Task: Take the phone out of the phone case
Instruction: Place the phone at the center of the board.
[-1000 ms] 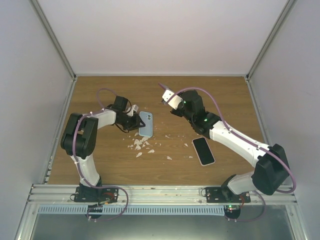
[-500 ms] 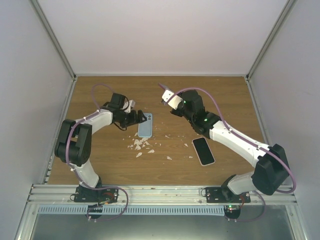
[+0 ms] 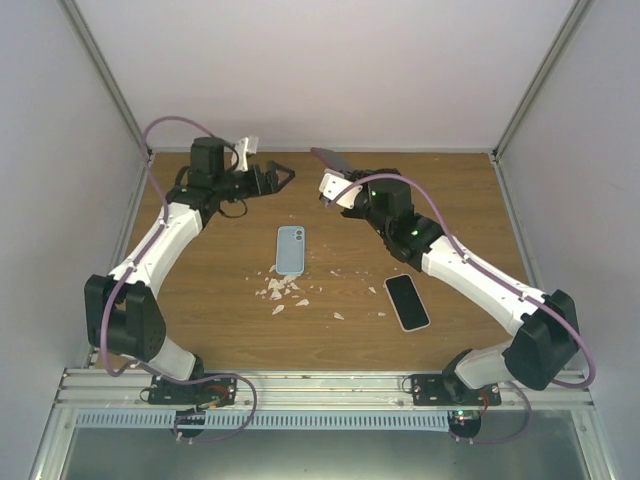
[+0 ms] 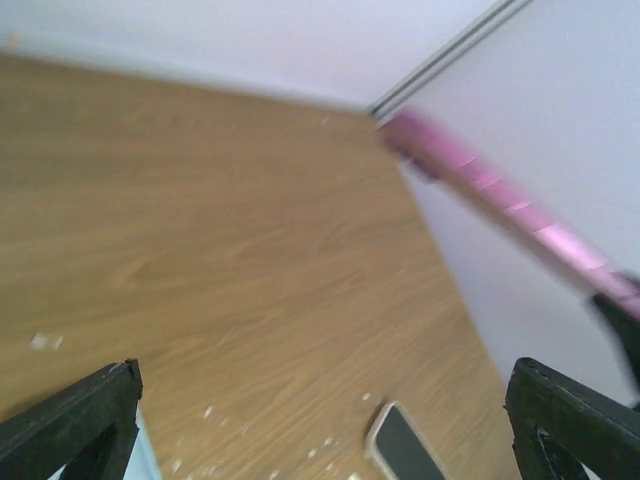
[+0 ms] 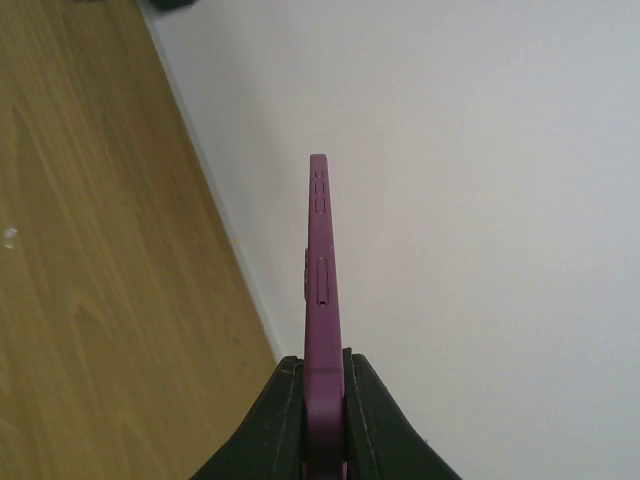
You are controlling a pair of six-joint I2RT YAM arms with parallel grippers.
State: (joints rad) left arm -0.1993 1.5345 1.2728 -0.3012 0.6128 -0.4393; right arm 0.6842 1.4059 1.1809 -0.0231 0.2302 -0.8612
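Right gripper [image 5: 318, 378] pinched the purple phone case [image 5: 318, 260] by one end; it might slip free. Left gripper [image 3: 281, 177] gaped empty.

Wooden table [image 3: 200, 300], brown, grain running L–R. A cluster of white flakes [image 3: 283, 290] lies near table ctr, w/ a few stray bits [image 3: 339, 316] scattered to the R, apart from the main pile. Plain white back wall [image 3: 320, 70] meets the far table edge. Pale side walls stand L [image 3: 50, 200] & R [image 3: 590, 150]. Slanted metal corner posts [image 3: 105, 80] rise at both far corners. An aluminium rail [image 3: 320, 385] runs along the near edge, w/ a ribbed grey strip [image 3: 320, 421] just below it. Wrist views show the same wood & wall, plus tiny white specks [image 4: 40, 341] on the boards.
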